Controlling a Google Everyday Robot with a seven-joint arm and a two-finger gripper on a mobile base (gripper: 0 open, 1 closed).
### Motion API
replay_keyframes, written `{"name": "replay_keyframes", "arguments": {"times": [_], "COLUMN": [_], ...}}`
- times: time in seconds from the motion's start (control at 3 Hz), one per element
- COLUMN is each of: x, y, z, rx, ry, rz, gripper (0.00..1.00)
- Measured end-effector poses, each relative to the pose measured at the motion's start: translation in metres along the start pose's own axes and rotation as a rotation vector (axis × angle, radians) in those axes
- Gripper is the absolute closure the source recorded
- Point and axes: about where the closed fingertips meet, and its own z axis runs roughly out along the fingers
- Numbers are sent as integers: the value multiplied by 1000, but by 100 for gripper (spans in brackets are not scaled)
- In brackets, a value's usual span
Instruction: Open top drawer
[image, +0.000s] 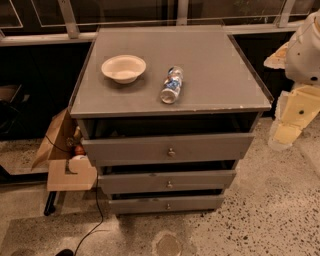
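Note:
The top drawer (167, 148) is the widest grey front of the cabinet, just under the grey top (215, 65), with a small round metal knob (171, 152) at its centre. A dark gap shows between the front and the cabinet top, and the front stands out a little from the body. Two narrower grey drawer fronts (168, 181) (166, 203) sit below it. My gripper (288, 125), cream-coloured on a white arm (302, 47), hangs to the right of the cabinet. It is well apart from the drawer and higher than it.
A white bowl (123, 67) and a drink can (172, 85) lying on its side rest on the cabinet top. An open cardboard box stands at the cabinet's left, with a black cable (95, 220) on the speckled floor. Windows are behind.

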Motion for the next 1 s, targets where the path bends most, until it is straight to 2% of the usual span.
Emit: {"name": "replay_keyframes", "arguments": {"times": [0.33, 1.0], "x": [0, 7], "y": [0, -1], "z": [0, 32], "rx": [0, -16], "ry": [0, -74], "rz": [0, 47], "gripper": [0, 0]}}
